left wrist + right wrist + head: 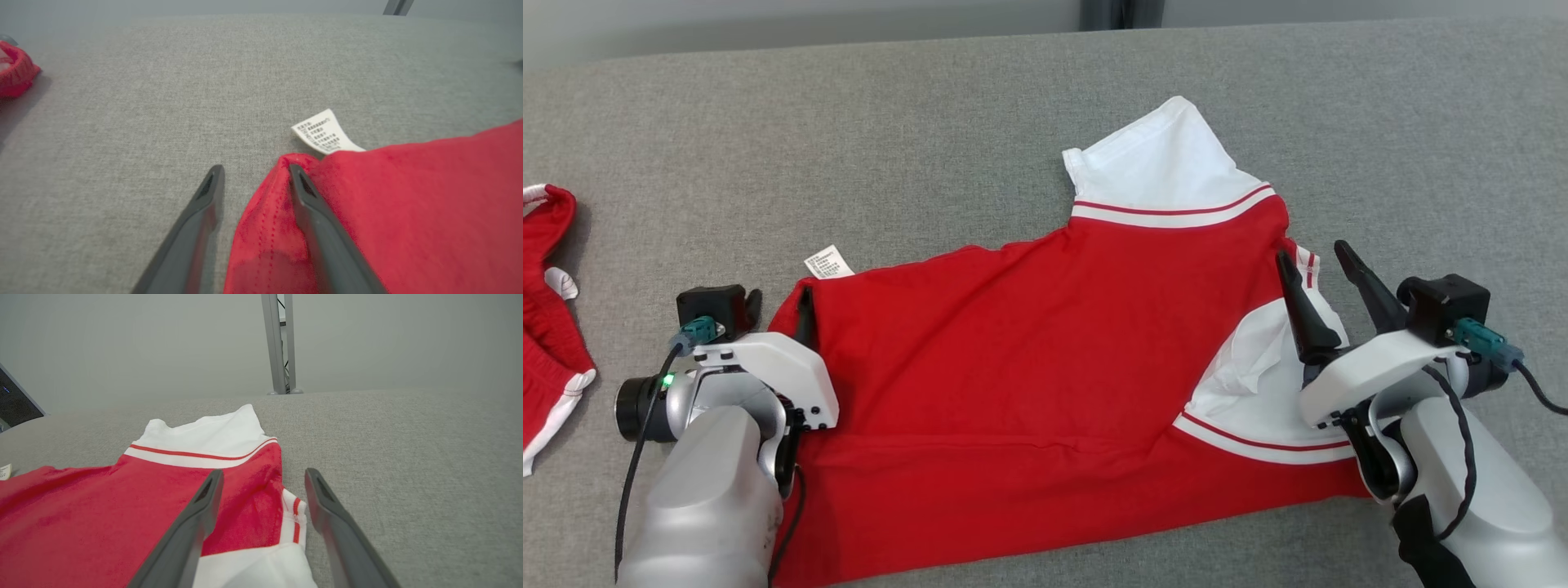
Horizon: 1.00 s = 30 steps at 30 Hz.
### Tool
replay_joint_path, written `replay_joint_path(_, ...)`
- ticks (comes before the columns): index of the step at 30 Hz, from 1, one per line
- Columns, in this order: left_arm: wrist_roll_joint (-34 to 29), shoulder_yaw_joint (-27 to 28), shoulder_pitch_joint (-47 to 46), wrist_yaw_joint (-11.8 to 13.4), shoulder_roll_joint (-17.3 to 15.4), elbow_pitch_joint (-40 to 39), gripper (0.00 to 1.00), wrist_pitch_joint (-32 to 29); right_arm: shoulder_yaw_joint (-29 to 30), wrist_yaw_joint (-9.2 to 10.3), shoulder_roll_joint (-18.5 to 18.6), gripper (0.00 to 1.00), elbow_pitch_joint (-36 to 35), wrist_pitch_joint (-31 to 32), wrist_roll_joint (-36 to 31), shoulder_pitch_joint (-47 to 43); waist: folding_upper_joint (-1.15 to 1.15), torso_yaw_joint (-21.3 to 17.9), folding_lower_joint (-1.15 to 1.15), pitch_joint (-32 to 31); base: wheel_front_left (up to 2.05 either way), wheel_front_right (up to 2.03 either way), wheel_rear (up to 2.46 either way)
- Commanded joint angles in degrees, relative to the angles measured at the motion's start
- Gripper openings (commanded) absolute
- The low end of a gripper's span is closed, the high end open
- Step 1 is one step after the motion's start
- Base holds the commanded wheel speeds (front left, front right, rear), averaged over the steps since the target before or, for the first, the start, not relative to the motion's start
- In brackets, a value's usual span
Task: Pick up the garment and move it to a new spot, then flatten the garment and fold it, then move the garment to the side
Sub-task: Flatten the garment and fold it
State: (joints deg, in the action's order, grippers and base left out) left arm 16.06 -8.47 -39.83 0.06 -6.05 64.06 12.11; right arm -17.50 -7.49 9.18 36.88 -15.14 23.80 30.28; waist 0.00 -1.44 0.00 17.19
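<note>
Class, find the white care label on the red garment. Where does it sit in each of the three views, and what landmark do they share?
Head view: the care label lies left of centre, at the red garment's upper left corner.
Left wrist view: label right of centre, poking from the cloth's top edge.
Right wrist view: label at the far left edge, about halfway down, cut off.
Shared landmark: the red garment's edge beside it.

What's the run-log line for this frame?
garment: red-and-white shirt spread on grey fabric surface, unfolded | left gripper: open, astride its corner | right gripper: open, astride sleeve cuff
</note>
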Motion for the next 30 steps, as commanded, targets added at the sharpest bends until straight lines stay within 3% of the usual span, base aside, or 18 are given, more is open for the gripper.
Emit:
replay_joint_path(1, -0.56, -0.68, -0.78, -0.21, 0.41, 0.64, 0.00, 0.11, -0.33, 0.00, 0.41, 1.00, 0.39, 0.01, -0.29, 1.45, 0.00, 0.11, 0.00, 0.22, 0.00, 0.00, 0.00)
replay_joint_path(6, -1.30, -2.15, -2.32, -0.61, 0.36, 1.22, 0.00, 0.48, -1.48, 0.00, 1.36, 1.00, 2.48, 0.01, -0.62, 5.75, 0.00, 1.12, 0.00, 1.09, 0.00, 0.00, 0.00)
replay_joint_path(11, -1.67, -2.89, -3.67, 0.56, 0.85, -0.27, 0.00, 1.99, -2.88, 0.00, 2.10, 1.00, 6.38, 1.66, -0.29, 12.57, 0.00, 3.39, 0.00, 1.99, 0.00, 0.00, 0.00)
replay_joint_path(24, -1.08, -6.78, -4.70, 0.43, 2.89, -7.38, 0.00, 3.09, -3.49, 0.00, 4.82, 1.00, 21.60, 14.27, 1.00, 27.72, 0.00, 11.73, 0.00, 6.24, 0.00, 0.00, 0.00)
replay_joint_path(30, 3.72, -12.61, -4.01, 0.64, 3.00, -12.05, 0.00, 3.11, -4.81, 0.01, 7.16, 1.00, 26.47, 17.35, 0.03, 32.53, 0.00, 15.33, 0.00, 8.37, 0.00, 0.00, 0.00)
